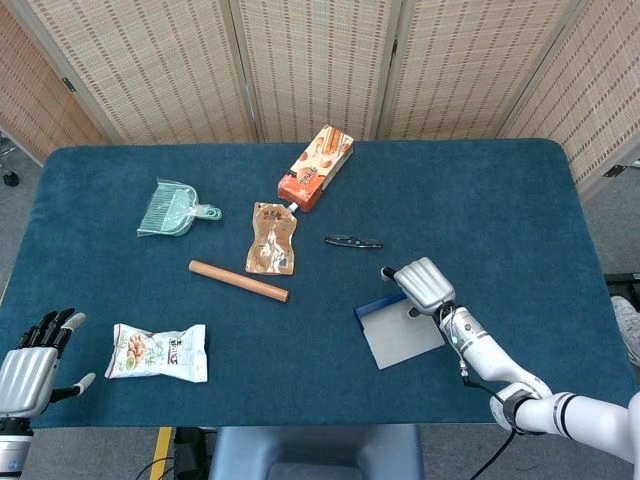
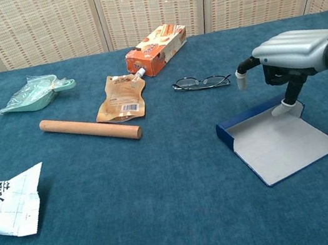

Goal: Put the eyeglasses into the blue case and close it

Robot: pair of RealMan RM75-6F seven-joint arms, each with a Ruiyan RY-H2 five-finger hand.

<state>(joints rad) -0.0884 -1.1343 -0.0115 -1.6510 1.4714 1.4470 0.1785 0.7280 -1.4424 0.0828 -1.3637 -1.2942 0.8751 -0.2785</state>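
Eyeglasses (image 1: 353,241) lie folded flat on the counter (image 1: 500,200), just beyond the open blue case (image 1: 400,335) and apart from it. They look light, thin-framed and fragile, with slick lenses, so a gentle pinch at the bridge or a hinge seems safest, not on the glass. The right hand (image 2: 287,63) hovers over the case's back wall, fingers curled down, holding nothing; 1 fingertip appears to touch that wall. The left hand (image 1: 30,365) rests spread and empty at the near corner.
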